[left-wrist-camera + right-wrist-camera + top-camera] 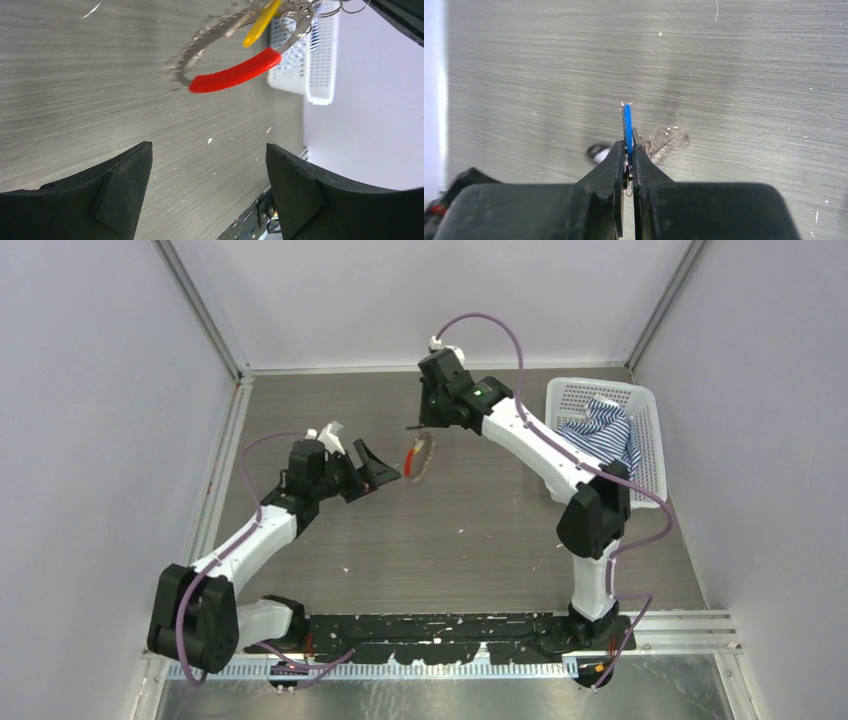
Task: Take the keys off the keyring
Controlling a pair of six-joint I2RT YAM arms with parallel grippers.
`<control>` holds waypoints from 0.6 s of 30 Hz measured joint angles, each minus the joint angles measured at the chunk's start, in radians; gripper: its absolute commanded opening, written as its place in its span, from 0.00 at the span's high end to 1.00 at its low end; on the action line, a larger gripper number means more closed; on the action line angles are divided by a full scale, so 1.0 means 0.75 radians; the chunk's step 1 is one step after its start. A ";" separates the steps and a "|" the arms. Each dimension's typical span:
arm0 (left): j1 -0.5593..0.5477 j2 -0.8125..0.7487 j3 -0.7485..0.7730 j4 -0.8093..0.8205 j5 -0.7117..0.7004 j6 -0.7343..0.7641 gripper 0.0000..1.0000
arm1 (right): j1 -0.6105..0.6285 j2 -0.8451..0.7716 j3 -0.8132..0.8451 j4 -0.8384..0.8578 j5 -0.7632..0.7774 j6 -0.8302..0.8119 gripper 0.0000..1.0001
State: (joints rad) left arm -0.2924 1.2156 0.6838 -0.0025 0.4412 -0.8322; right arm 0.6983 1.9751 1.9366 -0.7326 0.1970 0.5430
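The keyring (418, 458) hangs in the air from my right gripper (424, 428), above the table's far middle. In the left wrist view its silvery chain loop (192, 47) and red section (235, 75) dangle, with a yellow piece (260, 22) and small silver keys and rings (298, 31) bunched at the top. My right gripper (629, 145) is shut on a thin blue flat piece (627, 125) of that bunch, a small ring showing between the fingers. A blurred dark-and-white bit (598, 152) hangs beside them. My left gripper (385, 468) is open just left of the keyring; its fingers (125, 185) hold nothing.
A white basket (655, 430) holding a blue striped cloth (600, 430) stands at the right wall, also seen as the basket (320, 60) in the left wrist view. Grey walls close in the table on three sides.
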 measured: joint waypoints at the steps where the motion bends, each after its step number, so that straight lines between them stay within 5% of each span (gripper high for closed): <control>1: 0.000 -0.018 -0.020 0.045 0.004 -0.014 0.21 | 0.001 -0.033 -0.001 0.001 -0.001 0.022 0.99; 10: -0.012 -0.196 -0.128 0.439 0.009 -0.093 0.43 | 0.004 -0.205 -0.028 0.001 -0.044 0.227 0.99; 18: -0.104 -0.296 -0.053 0.431 0.009 0.120 0.44 | 0.063 -0.227 -0.012 -0.026 -0.062 0.295 0.99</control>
State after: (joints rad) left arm -0.3702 0.9936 0.6441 0.3206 0.4480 -0.7422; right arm 0.7452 1.8050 1.9274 -0.7525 0.1509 0.7643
